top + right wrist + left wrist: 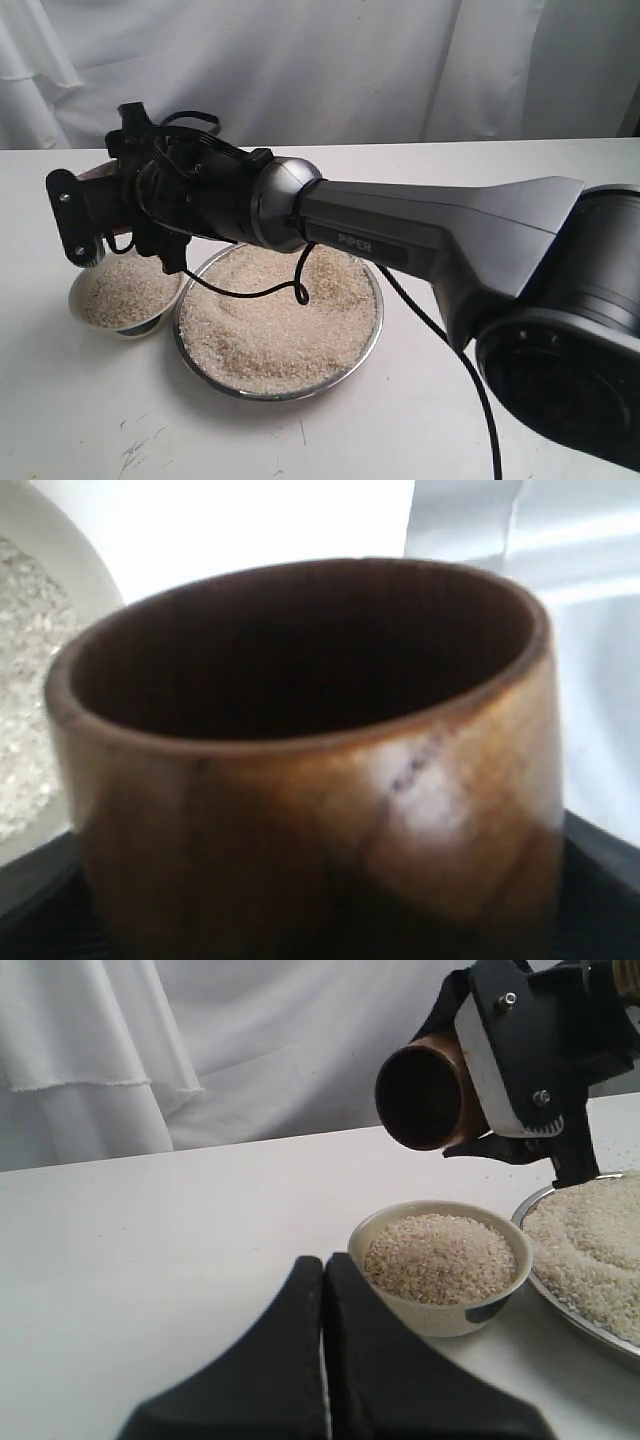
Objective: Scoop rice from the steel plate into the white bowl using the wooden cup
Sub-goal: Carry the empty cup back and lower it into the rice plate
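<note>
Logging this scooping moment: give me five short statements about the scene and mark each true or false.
1. The right gripper holds the wooden cup tipped on its side over the white bowl. True.
2. The white bowl is empty. False: it holds a heap of rice.
3. The left gripper is open. False: its fingers are pressed together with nothing between them.
4. The steel plate has rice spread across it. True.
5. The wooden cup is brimful of rice. False: its inside looks dark, and no grains show in it.
</note>
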`<state>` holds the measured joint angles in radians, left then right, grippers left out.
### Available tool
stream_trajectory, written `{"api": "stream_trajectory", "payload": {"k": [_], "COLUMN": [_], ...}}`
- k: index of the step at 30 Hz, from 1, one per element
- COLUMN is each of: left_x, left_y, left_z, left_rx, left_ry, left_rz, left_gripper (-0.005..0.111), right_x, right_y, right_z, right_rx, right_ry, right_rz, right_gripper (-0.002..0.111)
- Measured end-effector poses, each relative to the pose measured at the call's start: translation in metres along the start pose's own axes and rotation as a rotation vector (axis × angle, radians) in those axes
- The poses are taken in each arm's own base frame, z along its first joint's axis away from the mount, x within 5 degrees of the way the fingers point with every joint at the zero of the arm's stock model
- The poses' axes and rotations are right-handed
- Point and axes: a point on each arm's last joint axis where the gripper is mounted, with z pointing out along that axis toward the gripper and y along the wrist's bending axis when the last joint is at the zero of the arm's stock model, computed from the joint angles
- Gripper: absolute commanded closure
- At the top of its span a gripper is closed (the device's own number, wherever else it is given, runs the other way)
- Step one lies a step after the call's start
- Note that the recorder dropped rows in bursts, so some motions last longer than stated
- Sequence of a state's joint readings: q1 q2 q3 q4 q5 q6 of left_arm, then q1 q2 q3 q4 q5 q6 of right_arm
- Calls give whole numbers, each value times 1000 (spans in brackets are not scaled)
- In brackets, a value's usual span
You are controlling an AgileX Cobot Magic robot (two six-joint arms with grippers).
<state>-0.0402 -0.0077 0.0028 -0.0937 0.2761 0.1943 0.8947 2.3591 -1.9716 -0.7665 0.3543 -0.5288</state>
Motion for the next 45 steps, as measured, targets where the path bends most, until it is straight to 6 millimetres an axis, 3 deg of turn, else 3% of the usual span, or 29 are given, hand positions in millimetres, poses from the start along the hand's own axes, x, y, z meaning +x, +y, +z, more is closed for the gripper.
{"api": "stream_trajectory", "payload": {"k": [4, 7, 9, 11, 19, 31, 45], "left_x": [0, 0, 0, 0, 0, 0, 0], "left_y": [0, 0, 0, 0, 0, 0, 0], "left_z": [0, 0, 0, 0, 0, 0, 0], "left_rx": [0, 0, 0, 0, 0, 0, 0], "left_ry": [0, 0, 0, 0, 0, 0, 0], "left_rz": [0, 0, 0, 0, 0, 0, 0], "left_gripper": [107, 107, 107, 107, 107, 107, 107], "right_x": [13, 27, 42, 58, 102, 118, 118], "right_y": [-11, -38, -51, -55, -48, 8, 4], "right_z": [-19, -51, -70, -76, -75, -55, -48], "right_rx": [-101, -155, -202, -247, -336, -403, -278], "right_ry": [97, 134, 176, 223, 388, 411, 391], "right_rz": [152, 230, 201, 140, -149, -410, -645], "right_gripper": [108, 108, 108, 108, 108, 108, 108]}}
